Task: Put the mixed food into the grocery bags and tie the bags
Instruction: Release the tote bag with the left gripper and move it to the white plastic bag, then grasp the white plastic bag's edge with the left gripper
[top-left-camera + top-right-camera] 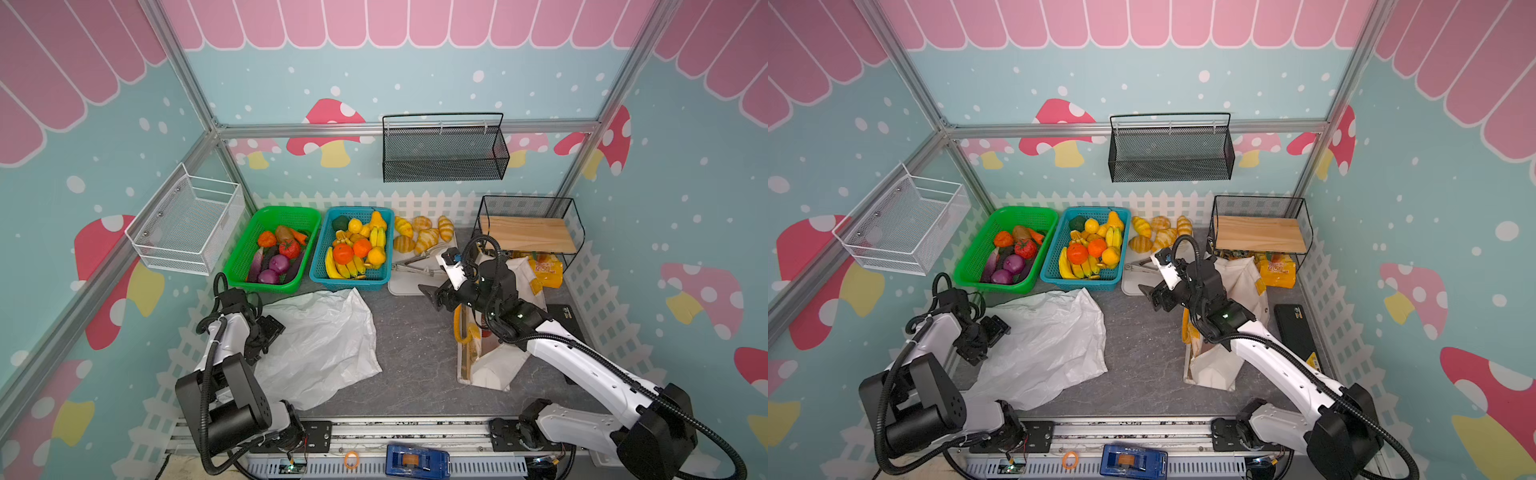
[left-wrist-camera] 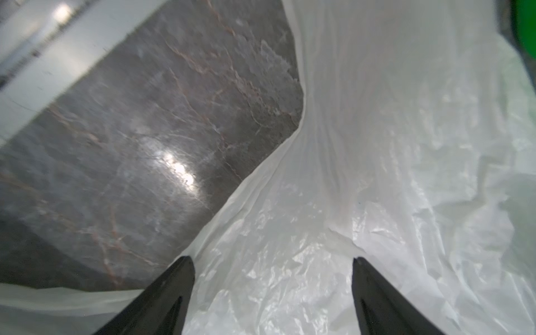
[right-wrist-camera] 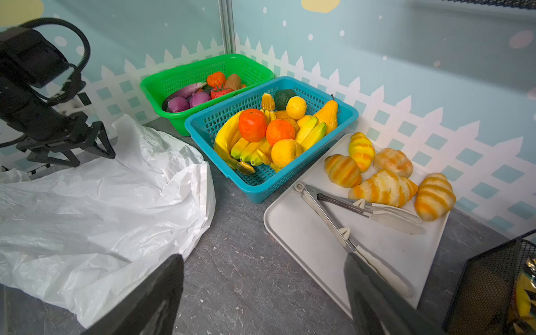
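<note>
**Both claws open and empty; onions and tomato in the green basket**

In both top views the left gripper [image 1: 270,328] hovered at the left edge of the plastic bag [image 1: 320,345]. The bag was thin, white and crinkled, and lay flat on the grey tabletop [image 1: 407,340], lower left of centre. In the left wrist view I saw the jaws spread wide, with nothing between them and bag film directly below.

The right gripper [image 1: 432,293] pointed toward mid-frame, over bare table between the bag and the white tray [image 3: 304,240]. In the right wrist view its jaws stood well apart, holding nothing.

The tote [image 1: 494,370], white with yellow handles, lay under the right arm, right of centre. I could not see into it.

Two purple onions [image 1: 279,262] sat touching each other at the near end of the green basket [image 1: 239,249], left of centre. The toy tomato [image 1: 289,248] sat just behind them.

The blue basket [image 1: 353,283] of oranges and bananas stood just right of the green one. Croissants [image 3: 383,188] and tongs [image 3: 327,214] lay on the tray.
</note>
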`<state>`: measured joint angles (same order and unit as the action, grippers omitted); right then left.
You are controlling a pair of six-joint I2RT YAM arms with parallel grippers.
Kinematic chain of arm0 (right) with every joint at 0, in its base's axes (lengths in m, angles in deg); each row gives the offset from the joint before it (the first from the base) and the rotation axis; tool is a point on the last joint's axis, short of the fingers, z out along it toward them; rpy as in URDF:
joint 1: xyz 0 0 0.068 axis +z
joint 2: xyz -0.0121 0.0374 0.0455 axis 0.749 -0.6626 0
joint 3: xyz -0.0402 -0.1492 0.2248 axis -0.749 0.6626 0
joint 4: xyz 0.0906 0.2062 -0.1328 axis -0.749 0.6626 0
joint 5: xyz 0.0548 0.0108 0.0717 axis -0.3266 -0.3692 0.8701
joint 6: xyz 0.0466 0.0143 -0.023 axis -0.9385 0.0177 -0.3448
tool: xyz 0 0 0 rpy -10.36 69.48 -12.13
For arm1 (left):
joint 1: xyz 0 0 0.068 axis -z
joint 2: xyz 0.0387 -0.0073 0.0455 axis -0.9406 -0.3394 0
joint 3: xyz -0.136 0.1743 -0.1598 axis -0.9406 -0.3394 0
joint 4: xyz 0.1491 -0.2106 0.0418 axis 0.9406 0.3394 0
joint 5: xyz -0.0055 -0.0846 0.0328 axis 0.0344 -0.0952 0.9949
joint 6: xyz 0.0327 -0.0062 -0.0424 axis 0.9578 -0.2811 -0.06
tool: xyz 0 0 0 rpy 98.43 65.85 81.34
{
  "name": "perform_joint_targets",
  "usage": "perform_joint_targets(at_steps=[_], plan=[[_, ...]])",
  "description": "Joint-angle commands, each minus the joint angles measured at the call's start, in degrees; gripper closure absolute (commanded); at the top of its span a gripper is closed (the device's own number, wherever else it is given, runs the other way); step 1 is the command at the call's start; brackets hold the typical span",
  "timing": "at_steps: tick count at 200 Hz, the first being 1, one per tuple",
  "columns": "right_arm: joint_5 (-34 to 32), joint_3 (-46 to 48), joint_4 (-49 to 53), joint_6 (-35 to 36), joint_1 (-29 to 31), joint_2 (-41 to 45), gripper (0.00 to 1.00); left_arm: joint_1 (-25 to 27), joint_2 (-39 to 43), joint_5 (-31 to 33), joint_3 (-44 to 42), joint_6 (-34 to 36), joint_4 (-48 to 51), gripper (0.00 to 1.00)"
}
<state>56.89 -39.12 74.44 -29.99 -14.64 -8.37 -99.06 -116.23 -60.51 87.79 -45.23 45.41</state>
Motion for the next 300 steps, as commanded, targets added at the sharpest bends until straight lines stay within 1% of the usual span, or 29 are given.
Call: perform_joint_targets(at_steps=[1,22,36,64,75,82,97,114,122,128,136,144,147,151,157,160,171,191,198,206,209,212,227,260,278,300], plan=[[1.0,0.8,-1.9,1.0,0.4,1.4,0.12,0.3,-1.1,-4.8,0.7,1.6,-1.1,0.29],[0.5,0.6,-1.7,0.9,0.3,1.3,0.12,1.9,-0.6,-6.9,0.2,1.6,-1.8,0.51],[0.1,0.4,-1.5,0.9,0.3,1.4,0.12,4.3,0.1,-8.2,0.2,1.7,-2.0,0.66],[-1.4,-0.1,0.2,1.1,0.3,1.5,0.12,10.2,2.6,-10.6,-0.2,0.9,-2.1,0.9],[-1.9,-0.4,0.9,1.2,0.2,1.4,0.12,12.9,4.0,-12.3,-0.5,-0.4,-2.2,0.97],[-2.2,-0.6,1.4,1.3,0.3,1.4,0.12,14.8,5.1,-13.8,-0.8,-1.5,-2.5,1.0],[-2.7,-0.8,2.2,1.0,0.3,1.2,0.12,19.2,8.1,-17.5,-1.9,-4.4,-4.2,1.0],[-2.7,-1.2,2.7,0.8,0.3,0.7,0.12,23.9,11.0,-19.8,-2.4,-6.4,-5.6,1.0],[-2.7,-1.4,3.0,0.6,0.3,0.4,0.12,25.5,12.2,-19.5,-2.0,-6.0,-5.6,1.0],[-2.5,-1.7,3.2,0.5,0.2,0.1,0.12,26.3,13.1,-17.6,-1.6,-5.6,-5.1,1.0],[-2.2,-1.9,3.5,0.4,0.3,-0.2,0.12,26.4,14.1,-13.3,-1.3,-4.9,-4.2,0.92],[-1.8,-2.1,3.4,0.2,0.3,-0.5,0.12,26.4,14.9,-7.8,-1.2,-4.3,-3.5,0.75],[-1.7,-2.2,3.4,0.1,0.3,-0.6,0.12,26.4,15.0,-5.8,-1.2,-4.1,-3.2,0.71],[-1.5,-2.3,3.4,-0.1,0.3,-0.7,0.12,26.3,15.1,-3.2,-1.2,-3.9,-3.0,0.63],[-1.1,-2.4,3.4,-0.3,0.3,-0.9,0.12,26.1,15.0,-0.5,-1.3,-4.0,-3.0,0.54],[-1.0,-2.5,3.3,-0.4,0.3,-1.0,0.12,26.0,14.9,0.4,-1.4,-4.0,-3.1,0.52],[-0.2,-2.6,3.3,-1.1,0.3,-1.0,0.12,24.5,14.2,1.9,-2.3,-4.9,-4.6,0.4],[0.2,-1.9,2.8,-1.8,0.3,-0.7,0.12,20.6,12.9,1.1,-4.2,-7.6,-7.8,0.21],[0.0,-1.6,2.8,-1.8,0.3,-0.5,0.12,19.6,12.6,0.4,-4.6,-8.3,-8.7,0.16],[-0.2,-1.3,2.8,-1.8,0.3,-0.3,0.12,19.2,12.5,-0.1,-5.2,-8.8,-10.1,0.13],[-0.3,-1.2,2.8,-1.7,0.3,-0.2,0.12,19.2,12.3,0.0,-5.4,-9.0,-10.3,0.07],[-0.3,-1.1,2.8,-1.7,0.3,-0.2,0.12,19.2,12.2,-0.1,-5.8,-9.2,-10.6,0.04],[-0.7,-0.8,2.9,-1.2,0.3,0.1,0.12,19.2,11.2,-2.0,-7.9,-10.4,-13.1,0.01],[-1.1,-0.3,3.1,-0.2,0.2,0.5,0.12,20.1,8.2,-5.4,-11.7,-11.7,-16.3,0.01],[-1.6,0.2,3.2,0.3,0.3,1.0,0.12,22.8,8.4,-6.8,-11.8,-12.1,-15.8,0.06],[-2.2,0.9,3.2,0.6,0.3,1.4,0.12,26.8,12.2,-7.2,-12.5,-13.9,-14.4,0.17]])
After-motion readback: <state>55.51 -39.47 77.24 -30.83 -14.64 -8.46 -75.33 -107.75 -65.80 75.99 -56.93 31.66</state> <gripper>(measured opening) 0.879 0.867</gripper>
